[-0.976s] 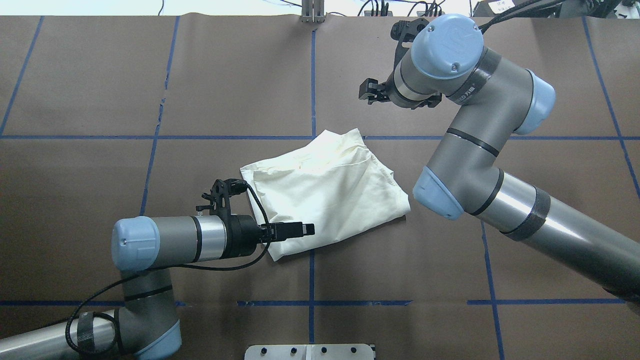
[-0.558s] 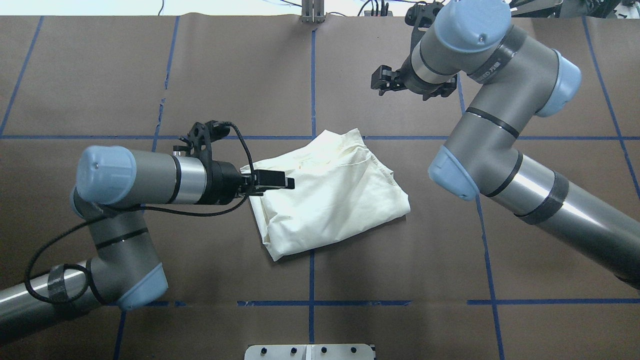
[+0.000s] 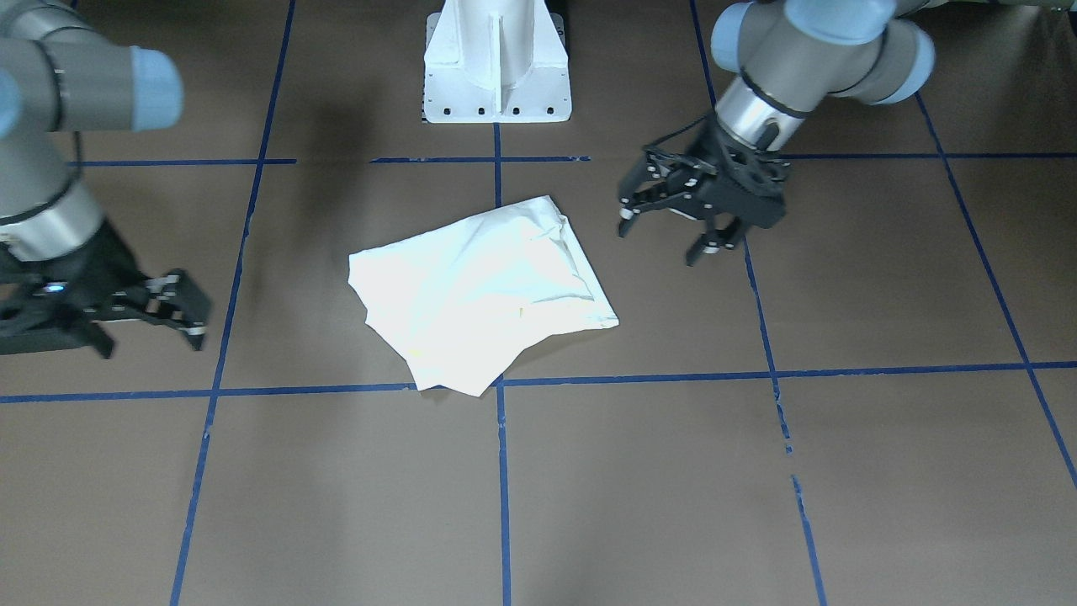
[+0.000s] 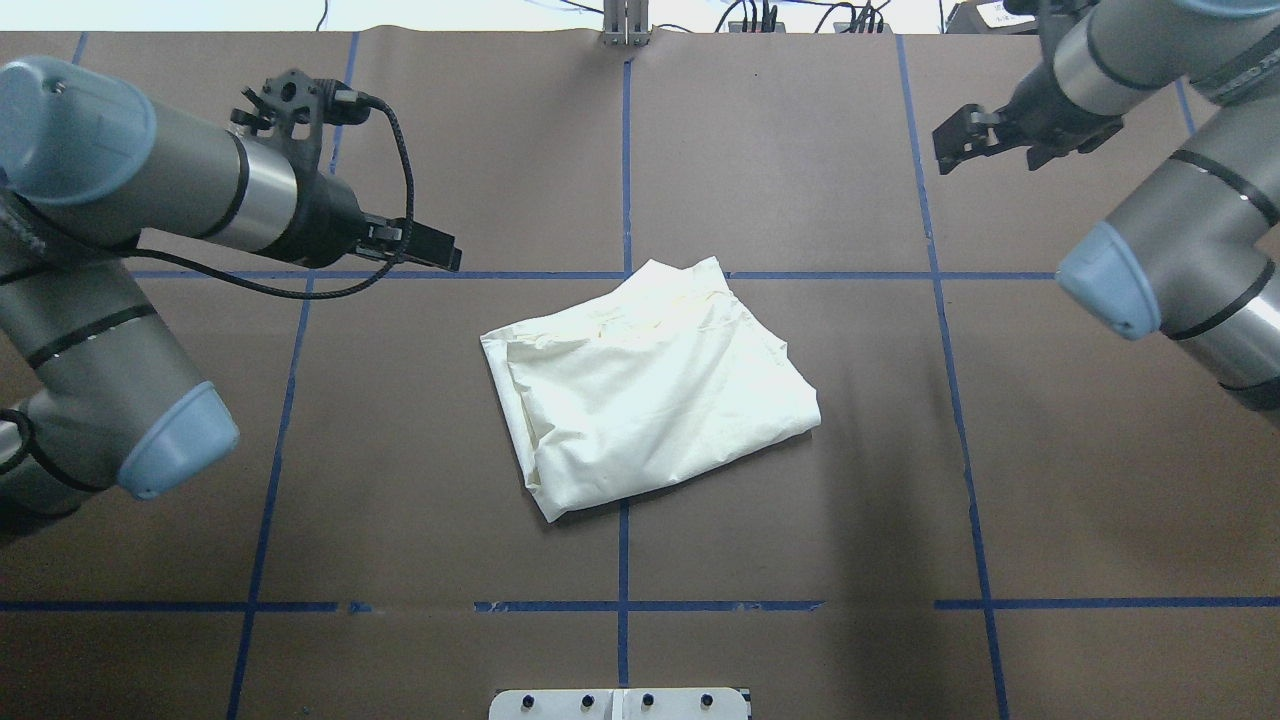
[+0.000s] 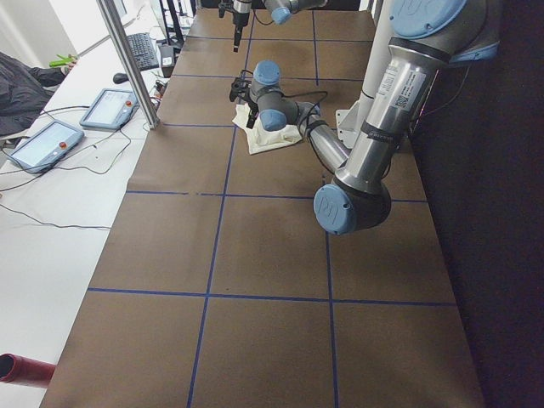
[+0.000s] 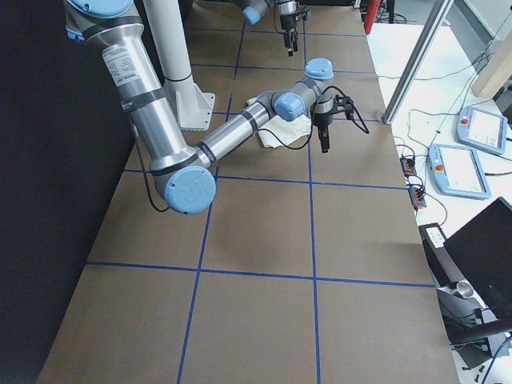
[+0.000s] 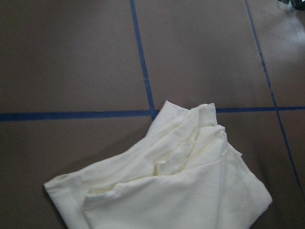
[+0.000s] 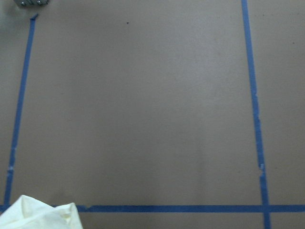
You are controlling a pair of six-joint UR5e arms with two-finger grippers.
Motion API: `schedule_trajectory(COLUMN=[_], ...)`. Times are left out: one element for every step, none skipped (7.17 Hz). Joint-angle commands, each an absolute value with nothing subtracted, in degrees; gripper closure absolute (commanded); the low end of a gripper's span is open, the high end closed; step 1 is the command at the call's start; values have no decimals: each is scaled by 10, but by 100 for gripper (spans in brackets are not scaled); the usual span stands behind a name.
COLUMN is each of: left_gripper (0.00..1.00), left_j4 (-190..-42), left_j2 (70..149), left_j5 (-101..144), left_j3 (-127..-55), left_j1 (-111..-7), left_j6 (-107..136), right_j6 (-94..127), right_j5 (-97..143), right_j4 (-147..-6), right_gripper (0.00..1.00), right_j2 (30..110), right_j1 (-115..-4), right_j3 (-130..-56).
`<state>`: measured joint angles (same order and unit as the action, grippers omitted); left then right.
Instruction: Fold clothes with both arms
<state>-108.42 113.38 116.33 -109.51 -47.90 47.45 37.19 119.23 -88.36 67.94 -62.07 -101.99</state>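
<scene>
Since 0.6 s ago the left gripper has been drawn away from over the shirt toward the far-left part of the bench. The right gripper has been pulled further out to the far right. The shirt is unchanged in place and shape.

Shirt: recorded as a folded, roughly four-sided bundle, plain cream side up. It lies flat at mid-bench, and its far edge overlaps a crossing of the blue tape lines.

Left jaws: seen spread wide in the front-facing view, with nothing held.

Right jaws: likewise apart and empty.

Both grippers are held above the bench, one on each side of the shirt and well apart from it.
</scene>
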Motion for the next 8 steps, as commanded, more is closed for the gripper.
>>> schedule_trajectory(left_gripper=[0,0,0,0,0,0,0,0], left_j4=[-975,-976,-976,-976,-975,-967,-969,-967], left_j2=[1080,1039,1024,1021,1021,1012,995,980], left_j5=[1179,1231,1264,1269,1270,1271,1273,1286], left_j3=[-1120,-1100,-1054,-995,-948,-911,-865,-857], left_j1=[-616,-693,-770,-835,-881,-884,-889,-909], left_j6=[202,73,-40,-115,-126,-127,-127,-127], right_j6=[123,27,-57,-97,-97,-100,-101,-94], right_j5=[1221,1255,1279,1305,1307,1294,1291,1295], right_j4=[-959,-989,-996,-996,-989,-990,-986,-977], right_gripper=[0,0,0,0,0,0,0,0], right_j2=[735,757,789,810,867,908,941,947], right_j1=[-741,-799,-848,-887,-908,-918,-921,-923], right_j3=[-1019,-1018,-1011,-980,-973,-969,-961,-965])
